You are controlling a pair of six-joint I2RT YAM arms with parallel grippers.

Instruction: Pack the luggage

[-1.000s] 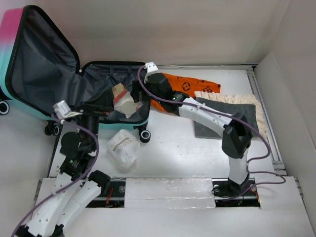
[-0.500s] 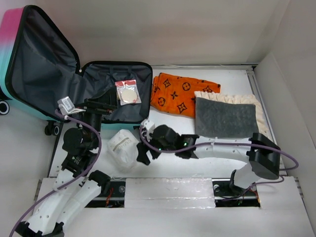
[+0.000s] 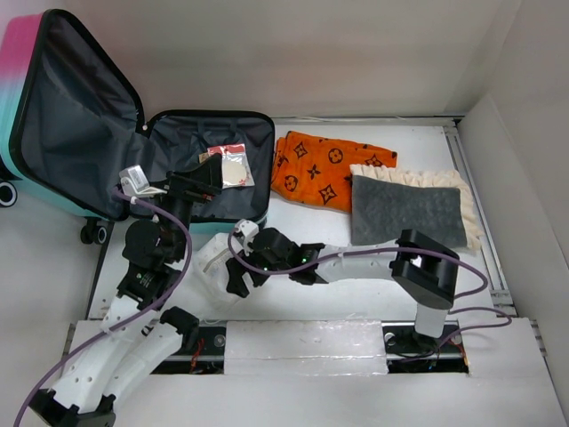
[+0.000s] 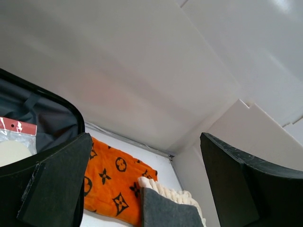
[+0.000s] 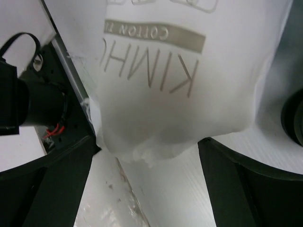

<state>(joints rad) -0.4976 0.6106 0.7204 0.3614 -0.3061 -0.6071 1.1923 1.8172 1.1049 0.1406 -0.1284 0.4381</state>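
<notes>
Luggage [image 3: 80, 107] at far left of the counter [image 3: 302, 227], open. Its pink-to-teal lid stands up at the left, and the dark grey tray lies flat beside it.

Top view:
- A clear packet [image 3: 233, 166] with a red header lies in the tray.
- Orange patterned cloth [image 3: 329, 169] sits just right of the tray.
- Grey towel [image 3: 407, 212] lies on a cream towel [image 3: 418, 176] further right.
- Left claw [image 3: 206, 181] hangs over the tray's near half, close to the packet.
- Right arm reaches across leftward, and the right claw [image 3: 238, 281] is at a white bag [image 3: 209, 262] lying in front of the luggage.

Left wrist view:
- Fingers are wide apart with nothing between them.
- The suitcase rim and a corner of the packet are at the left.
- Orange cloth and both towels are in the gap beyond.

Right wrist view:
- Fingers are spread.
- The white bag, with grey lettering, fills the upper frame, and its lower edge sags toward the gap.
- No contact with the pads is visible.
</notes>
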